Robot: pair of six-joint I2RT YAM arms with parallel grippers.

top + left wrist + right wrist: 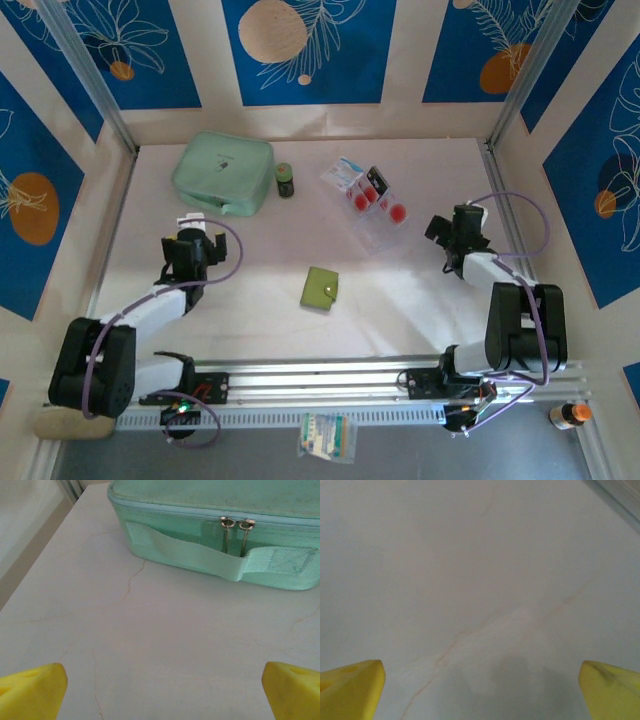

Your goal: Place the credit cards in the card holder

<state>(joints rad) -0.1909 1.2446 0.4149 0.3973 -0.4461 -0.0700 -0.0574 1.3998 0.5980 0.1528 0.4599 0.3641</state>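
Your left arm (150, 300) reaches forward from its base at the near edge of the table (400, 290), elbow bent. Its jaws are spread wide and empty, low over the table. Your right arm (510, 300) is bent about as much, its jaws equally wide and empty, with the yellow fingertips (350, 690) aimed at the table.

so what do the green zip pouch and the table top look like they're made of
Pouch: matte woven fabric, probably nylon or polyester; the weave is visible, with a webbing strap handle and two metal zip pulls. Table top: smooth, pale, marble-look surface with thin brownish veins and a slight sheen; it could be real stone or printed laminate, the look cannot settle it.
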